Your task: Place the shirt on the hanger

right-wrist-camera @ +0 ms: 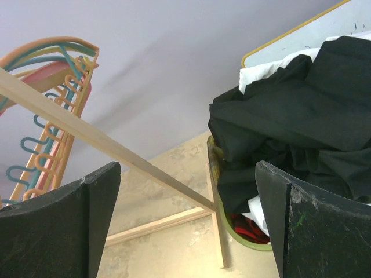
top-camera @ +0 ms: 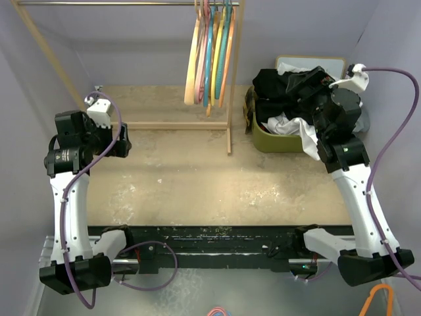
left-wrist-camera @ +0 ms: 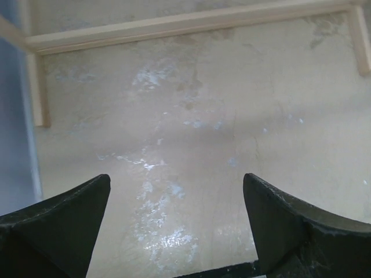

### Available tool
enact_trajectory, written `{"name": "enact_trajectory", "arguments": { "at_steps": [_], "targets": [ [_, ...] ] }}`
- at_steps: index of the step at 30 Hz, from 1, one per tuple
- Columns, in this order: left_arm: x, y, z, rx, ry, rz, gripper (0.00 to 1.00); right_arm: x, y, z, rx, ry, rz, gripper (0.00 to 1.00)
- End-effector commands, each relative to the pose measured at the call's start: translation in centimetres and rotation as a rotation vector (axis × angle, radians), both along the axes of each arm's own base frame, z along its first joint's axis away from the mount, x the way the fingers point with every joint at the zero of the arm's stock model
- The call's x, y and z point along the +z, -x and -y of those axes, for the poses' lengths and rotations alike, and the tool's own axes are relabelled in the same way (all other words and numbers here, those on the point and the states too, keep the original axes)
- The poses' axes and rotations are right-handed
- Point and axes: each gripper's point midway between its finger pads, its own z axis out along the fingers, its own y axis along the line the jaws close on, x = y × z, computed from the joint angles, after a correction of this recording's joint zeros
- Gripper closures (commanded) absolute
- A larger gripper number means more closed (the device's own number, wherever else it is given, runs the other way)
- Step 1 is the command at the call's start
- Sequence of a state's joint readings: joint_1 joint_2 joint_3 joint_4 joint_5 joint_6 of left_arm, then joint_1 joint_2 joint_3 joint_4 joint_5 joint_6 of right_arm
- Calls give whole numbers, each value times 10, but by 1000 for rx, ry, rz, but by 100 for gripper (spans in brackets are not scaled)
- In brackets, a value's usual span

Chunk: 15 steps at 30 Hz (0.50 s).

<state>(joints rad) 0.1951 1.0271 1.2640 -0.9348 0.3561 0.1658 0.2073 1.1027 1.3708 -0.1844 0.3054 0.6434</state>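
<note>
Shirt (top-camera: 294, 84) heaped in green bin (top-camera: 275, 142); right fingers (right-wrist-camera: 75, 223) wide, empty, near bin; left fingers (left-wrist-camera: 55, 223) wide, empty, well apart.

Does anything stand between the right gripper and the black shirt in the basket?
Nothing visible does. The right gripper is open and faces the shirt, which lies on top of the pile in the basket, with white cloth showing around it. The rack's wooden bar passes beside the shirt.

The black shirt (top-camera: 276, 85) lies crumpled in a soft heap, just ahead and to the right of the right jaws. The pale cream hanger (top-camera: 191, 72) hangs upright, leftmost in its bunch, well beyond both jaws.
</note>
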Motion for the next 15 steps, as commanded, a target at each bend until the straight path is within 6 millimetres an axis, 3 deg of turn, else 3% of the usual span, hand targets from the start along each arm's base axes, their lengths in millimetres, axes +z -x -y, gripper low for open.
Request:
{"name": "enact_trajectory", "arguments": {
  "at_steps": [1,4,10,15],
  "targets": [
    [31,-13,-44,288,-50,161,1,14,5,1,1,-8,89,0],
    [31,-11,-48,320,-50,141,1,12,7,1,1,-2,83,0],
    [56,-4,-36,275,-19,211,1,16,16,7,-4,71,115,0],
    [44,-6,-36,283,-4,170,1,7,15,9,-5,140,111,0]
  ]
}}
